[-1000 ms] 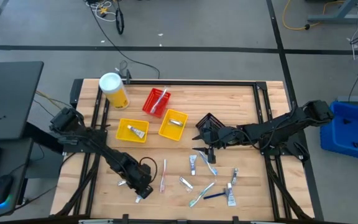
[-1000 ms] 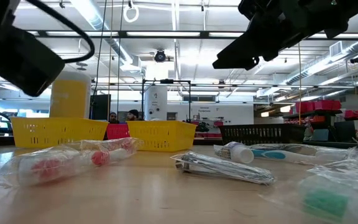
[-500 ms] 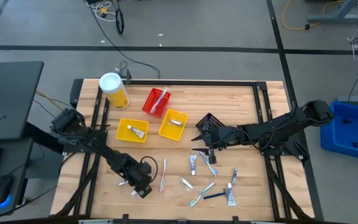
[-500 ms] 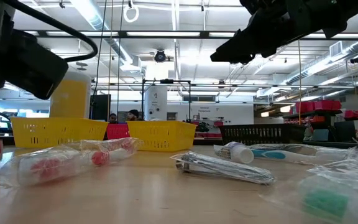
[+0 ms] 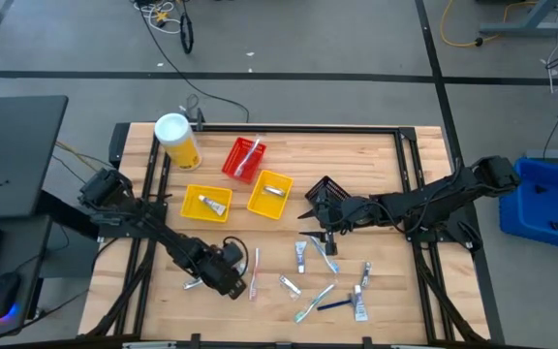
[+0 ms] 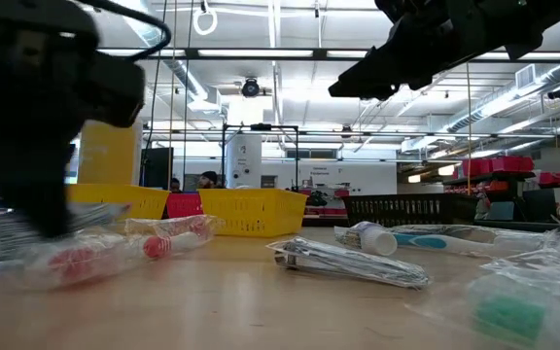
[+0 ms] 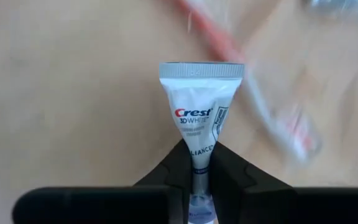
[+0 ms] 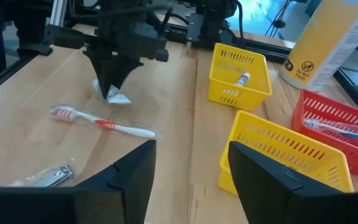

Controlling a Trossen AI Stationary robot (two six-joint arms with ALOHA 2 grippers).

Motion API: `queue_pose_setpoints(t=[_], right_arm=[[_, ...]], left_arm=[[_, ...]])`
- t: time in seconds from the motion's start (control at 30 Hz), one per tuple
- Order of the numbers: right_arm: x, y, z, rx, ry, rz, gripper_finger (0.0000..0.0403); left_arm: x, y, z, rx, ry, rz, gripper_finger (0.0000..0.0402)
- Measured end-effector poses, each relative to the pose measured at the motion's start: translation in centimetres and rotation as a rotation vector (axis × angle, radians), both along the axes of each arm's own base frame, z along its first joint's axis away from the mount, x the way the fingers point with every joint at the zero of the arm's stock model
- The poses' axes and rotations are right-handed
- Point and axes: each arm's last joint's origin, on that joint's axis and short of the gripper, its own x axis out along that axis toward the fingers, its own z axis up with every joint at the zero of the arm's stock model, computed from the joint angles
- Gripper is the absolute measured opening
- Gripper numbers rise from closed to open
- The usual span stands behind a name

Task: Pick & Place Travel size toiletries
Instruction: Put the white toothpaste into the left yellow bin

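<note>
While close to the table, tube [image 7: 199, 112] in left claw [image 7: 196, 163]

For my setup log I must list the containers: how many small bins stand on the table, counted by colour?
Red bin: 1
Yellow bins: 2
Black bin: 1
Total: 4
</note>
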Motion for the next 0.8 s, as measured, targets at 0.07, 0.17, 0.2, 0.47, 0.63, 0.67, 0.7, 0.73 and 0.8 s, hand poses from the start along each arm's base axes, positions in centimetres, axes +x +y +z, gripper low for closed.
queue_pose_setpoints(t=[0.07,0.17,0.2,0.47,0.63,0.67,0.7,0.73,0.8], right_arm=[[0.0,0.0,0.0,0.012,0.001,-0.005,0.0214],[0.0,0.0,0.0,0.025,0.001,-0.011,0.0211],[0.0,0.0,0.0,0.025,0.001,-0.012,0.0209],[0.0,0.0,0.0,0.026,-0.003,-0.012,0.0195],[0.0,0.0,0.1,0.027,-0.005,-0.012,0.0192],[0.0,0.0,0.1,0.027,-0.005,-0.012,0.0193],[0.0,0.0,0.1,0.027,-0.006,-0.012,0.0195],[0.0,0.0,0.1,0.027,-0.007,-0.012,0.0196],[0.0,0.0,0.1,0.028,-0.009,-0.012,0.0200]], left_arm=[[0.3,0.3,0.1,0.050,-0.051,0.024,0.0048],[0.7,1.1,0.5,0.107,-0.078,0.046,0.0045],[0.8,1.5,0.7,0.114,-0.078,0.044,0.0044],[1.1,5.5,4.0,0.201,-0.095,-0.058,0.0046],[-0.5,8.4,6.4,0.309,-0.052,-0.080,0.0044],[-0.9,9.0,6.8,0.331,-0.035,-0.082,0.0043],[-1.4,9.6,7.3,0.352,-0.018,-0.081,0.0043],[-1.9,10.1,7.6,0.369,0.002,-0.078,0.0042],[-3.0,11.1,8.3,0.413,0.047,-0.074,0.0043]])
